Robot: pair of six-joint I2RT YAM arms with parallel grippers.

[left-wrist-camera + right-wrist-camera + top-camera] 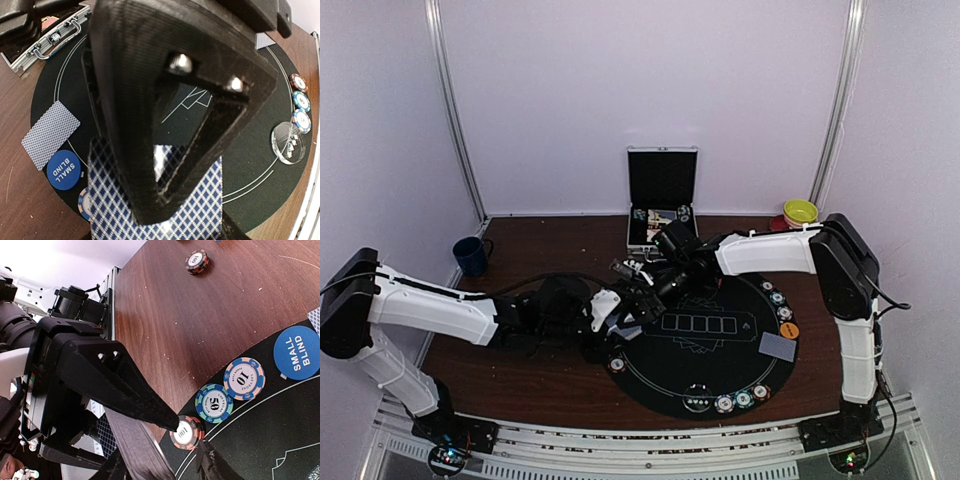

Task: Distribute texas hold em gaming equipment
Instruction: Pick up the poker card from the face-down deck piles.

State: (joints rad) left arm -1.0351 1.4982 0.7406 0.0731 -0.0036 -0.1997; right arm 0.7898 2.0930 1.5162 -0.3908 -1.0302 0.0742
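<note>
Black triangular finger point(125, 100) of the left gripper point(150, 212) fills the left wrist view. It lies flat on a deck of playing cards point(200, 210) whose backs carry a blue-and-white diamond lattice. The jaws are drawn narrowly together on this deck, which is held over the left edge of the round black mat point(250, 165). From the opposite side the right gripper point(190, 440) meets the same deck: its two fingers stand partly apart with the grey edge of the cards between them, and whether they pinch it cannot be told. In the top view the left arm lies low and nearly level from the left, while the right arm extends leftward from its raised shoulder; the two grippers meet at the mat's left edge. Just beneath the deck lie a blue button point(64, 169) lettered SMALL BLIND, a single face-down card point(50, 132), and three striped-edge chips in a row marked 10 point(244, 378), 50 point(214, 402) and 100 point(187, 435). More chips point(301, 100) and a clear disc point(288, 142) sit on the mat's near rim. A lone chip point(196, 261) lies apart on the brown table point(165, 315). Beyond the mat a silver case point(662, 200) stands open, and a dark blue mug point(470, 255) sits at the table's left edge.
</note>
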